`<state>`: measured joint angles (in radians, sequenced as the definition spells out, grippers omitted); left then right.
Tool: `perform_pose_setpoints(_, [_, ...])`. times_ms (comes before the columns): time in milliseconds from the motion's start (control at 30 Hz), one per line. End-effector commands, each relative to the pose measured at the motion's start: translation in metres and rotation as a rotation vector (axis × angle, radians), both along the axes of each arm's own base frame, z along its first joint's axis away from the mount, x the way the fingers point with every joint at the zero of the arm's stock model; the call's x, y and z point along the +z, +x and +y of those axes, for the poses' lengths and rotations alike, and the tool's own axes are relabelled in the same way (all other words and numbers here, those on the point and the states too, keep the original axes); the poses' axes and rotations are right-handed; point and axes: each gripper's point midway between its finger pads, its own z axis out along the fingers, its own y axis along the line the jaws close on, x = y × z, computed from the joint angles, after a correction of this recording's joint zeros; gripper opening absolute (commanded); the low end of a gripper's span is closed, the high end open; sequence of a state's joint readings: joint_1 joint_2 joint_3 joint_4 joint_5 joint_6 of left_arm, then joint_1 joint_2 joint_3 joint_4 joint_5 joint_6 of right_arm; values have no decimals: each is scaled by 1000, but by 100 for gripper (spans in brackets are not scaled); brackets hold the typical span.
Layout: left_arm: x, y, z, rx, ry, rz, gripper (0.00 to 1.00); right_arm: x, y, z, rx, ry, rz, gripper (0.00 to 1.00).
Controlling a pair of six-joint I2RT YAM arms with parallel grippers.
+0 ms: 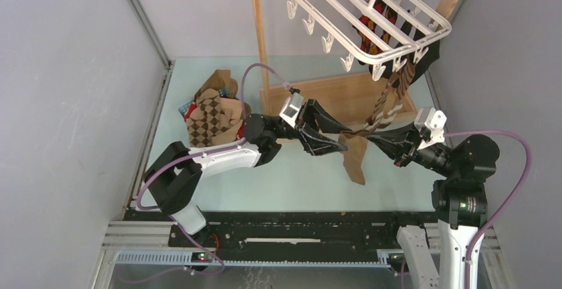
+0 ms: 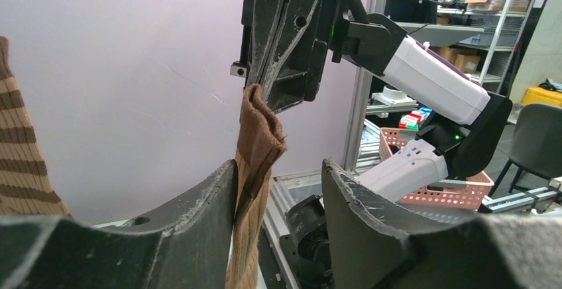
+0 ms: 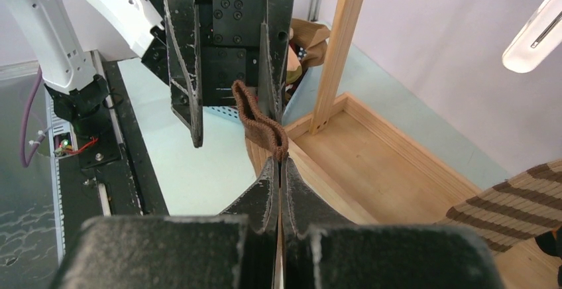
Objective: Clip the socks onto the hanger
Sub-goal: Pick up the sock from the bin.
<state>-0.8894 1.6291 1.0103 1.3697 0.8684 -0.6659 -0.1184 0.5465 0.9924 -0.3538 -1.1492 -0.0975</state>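
My right fingers (image 3: pixel 277 184) are pinching shut on the cuff of a plain tan sock (image 3: pixel 257 111). They are holding it up over the middle of the desk (image 1: pixel 291 176) while the rest of it is hanging down toward the near side. My left fingers (image 1: pixel 331 144) are half open and closing around the same cuff from the left, one finger brushing the fabric and not yet gripping.

Above and to the far right, the white hanger (image 1: pixel 329 27) is hanging by its hook from the wooden rail stand (image 1: pixel 260 44). A striped sock (image 1: pixel 391 97) is dangling from a clip on its near edge. Darker socks, one a red-and-black argyle (image 1: pixel 366 36), are showing under its bars, so part of the job looks done.

Left to do, as I judge it, is lifting this tan sock to a free clip. After that I am facing the pile of socks (image 1: pixel 212 113) heaped at the far left of the desk.
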Motion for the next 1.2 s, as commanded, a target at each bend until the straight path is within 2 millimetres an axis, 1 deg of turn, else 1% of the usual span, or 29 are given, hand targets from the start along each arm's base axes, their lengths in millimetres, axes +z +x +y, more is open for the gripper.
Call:
perform_pose_setpoints(0, [25,-2,2,-3,-72,-44,55,22,-3,0,-7,20,-47,0])
perform_pose_setpoints(167, [25,5,-2,25,-81,-33,53,23,-3,0,-6,24,-45,0])
perform_pose_setpoints(233, [28,6,-2,31,-88,-34,48,22,-2,0,-9,25,-41,0])
perform_pose_setpoints(267, [29,7,-3,36,-91,-32,44,22,-2,0,-11,26,-41,0])
perform_pose_setpoints(333, [31,8,-4,38,-94,-31,31,22,-2,0,-10,28,-37,0])
perform_pose_setpoints(433, [35,9,-4,42,-103,-23,6,21,-1,-1,-16,26,-30,0])
perform_pose_setpoints(467, [37,11,-3,52,-108,-16,1,20,0,-1,-25,26,-28,0])
perform_pose_setpoints(533, [43,14,1,89,-127,-5,0,18,4,-4,-52,27,-17,0])
perform_pose_setpoints(567, [45,15,2,111,-129,-5,0,17,5,-5,-62,27,-15,4])
perform_pose_setpoints(600, [46,17,4,135,-125,-7,0,16,6,-6,-68,27,-13,11])
perform_pose_setpoints(633, [47,18,5,158,-119,-12,0,16,6,-5,-65,28,-10,24])
perform_pose_setpoints(667, [47,20,6,180,-108,-20,0,16,5,-5,-61,30,-9,30])
perform_pose_setpoints(700, [47,20,7,196,-97,-27,0,17,4,-4,-52,29,-11,41])
perform_pose_setpoints(733, [46,22,7,211,-85,-32,0,17,3,-3,-38,28,-12,49])
perform_pose_setpoints(833, [48,19,8,217,-77,-46,0,19,-1,2,8,22,-24,67])
perform_pose_setpoints(867, [49,17,8,214,-79,-46,0,19,-2,3,23,20,-28,70])
perform_pose_setpoints(933, [51,15,7,204,-81,-47,0,22,-2,6,42,18,-45,72])
perform_pose_setpoints(1100, [58,9,5,176,-89,-55,0,30,2,12,55,32,-119,73])
perform_pose_setpoints(1167, [64,6,6,164,-99,-60,0,35,5,13,55,39,-154,73])
